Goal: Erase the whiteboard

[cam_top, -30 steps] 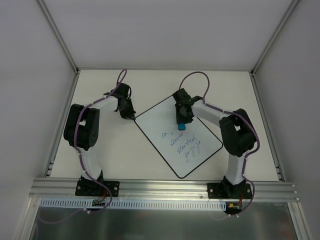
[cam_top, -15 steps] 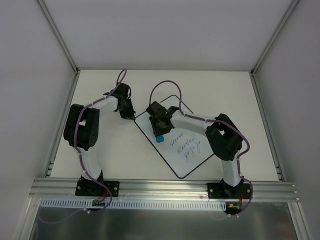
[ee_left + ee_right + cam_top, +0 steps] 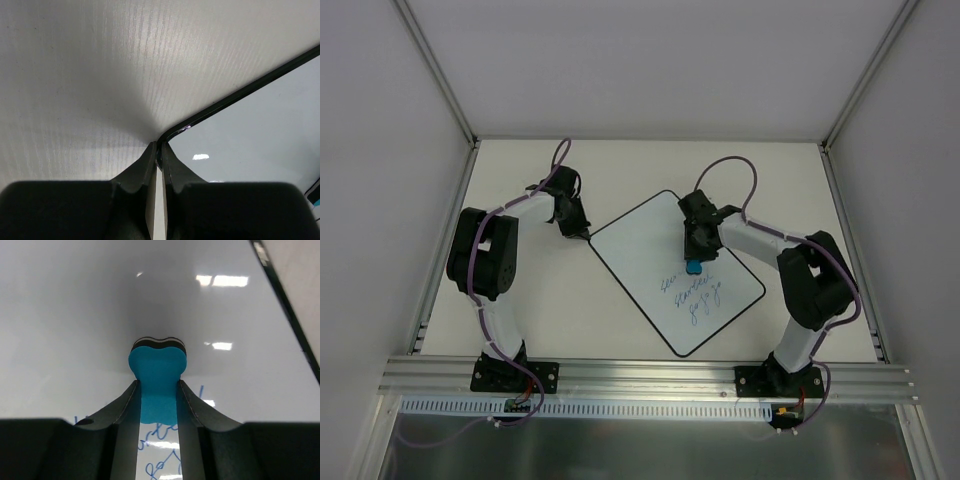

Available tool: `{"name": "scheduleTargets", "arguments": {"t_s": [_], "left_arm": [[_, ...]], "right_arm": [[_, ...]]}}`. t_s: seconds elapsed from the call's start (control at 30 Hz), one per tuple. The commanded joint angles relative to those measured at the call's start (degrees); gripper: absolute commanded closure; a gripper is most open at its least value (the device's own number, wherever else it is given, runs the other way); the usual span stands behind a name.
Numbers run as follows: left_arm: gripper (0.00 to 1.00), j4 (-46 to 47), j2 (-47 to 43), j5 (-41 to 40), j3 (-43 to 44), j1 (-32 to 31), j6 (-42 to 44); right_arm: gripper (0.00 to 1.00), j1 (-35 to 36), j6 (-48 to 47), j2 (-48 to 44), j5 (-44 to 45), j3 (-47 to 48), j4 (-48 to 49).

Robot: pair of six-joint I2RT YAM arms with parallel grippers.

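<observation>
The whiteboard (image 3: pixel 650 250) lies tilted on the table, white with a thin black rim. Blue handwriting (image 3: pixel 692 297) covers its near half; the far half is bare. My right gripper (image 3: pixel 694 262) is shut on a blue eraser block (image 3: pixel 157 371) and presses it onto the board (image 3: pixel 100 315) just above the writing (image 3: pixel 160 435). My left gripper (image 3: pixel 582 232) is shut on the board's left corner, pinching the black rim (image 3: pixel 172 133) between its fingertips.
The pale table (image 3: pixel 540 310) runs to white walls on three sides. An aluminium rail (image 3: pixel 650 375) with both arm bases crosses the near edge. Purple cables loop above each wrist.
My right gripper swept the eraser left across the board, then back right to the middle. The top line of writing is gone. The left gripper and the board have not moved.
</observation>
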Motion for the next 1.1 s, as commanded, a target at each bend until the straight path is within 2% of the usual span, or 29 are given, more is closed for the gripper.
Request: {"name": "scheduleTargets", "arguments": {"t_s": [0.0,0.2,0.47,0.73,0.77,0.83,0.87,0.9,1.0,1.07], "left_arm": [[1.0,-3.33,0.26,-1.79,-0.01,1.12,-0.04],[1.0,-3.59,1.4,-0.83,2.45,2.44,-0.04],[1.0,-3.5,1.31,0.05,2.71,2.62,-0.13],[1.0,-3.68,-2.55,-1.0,1.92,2.62,0.05],[0.89,-3.68,-4.12,-1.18,1.22,2.62,-0.13],[0.75,-3.68,-7.02,-1.44,-0.62,2.53,-1.27],[0.58,-3.77,-7.99,-1.7,-1.5,2.53,-1.71],[0.5,-3.77,-9.22,-2.14,-2.2,2.44,-2.75],[0.37,-4.03,-13.09,-2.76,-5.72,1.92,-5.65],[0.36,-4.12,-15.29,-3.11,-8.08,0.95,-7.33]], "right_arm": [[1.0,-2.02,-0.46,-1.73,4.28,-3.53,-4.79],[1.0,1.22,0.33,0.01,-0.63,-3.27,-3.65],[1.0,14.93,1.91,6.78,-5.48,4.72,-3.65],[1.0,16.08,0.68,9.86,-5.93,10.35,-3.65],[1.0,16.08,0.59,10.21,-5.57,10.53,-3.65],[1.0,15.99,0.5,10.39,-4.78,10.88,-3.65],[1.0,15.99,0.33,10.31,-4.43,10.8,-3.65],[1.0,15.99,0.33,9.87,-3.99,10.71,-3.65],[1.0,15.73,-0.02,8.55,-1.97,10.18,-3.74],[1.0,15.21,-0.81,6.8,-0.56,9.92,-3.74]]}}
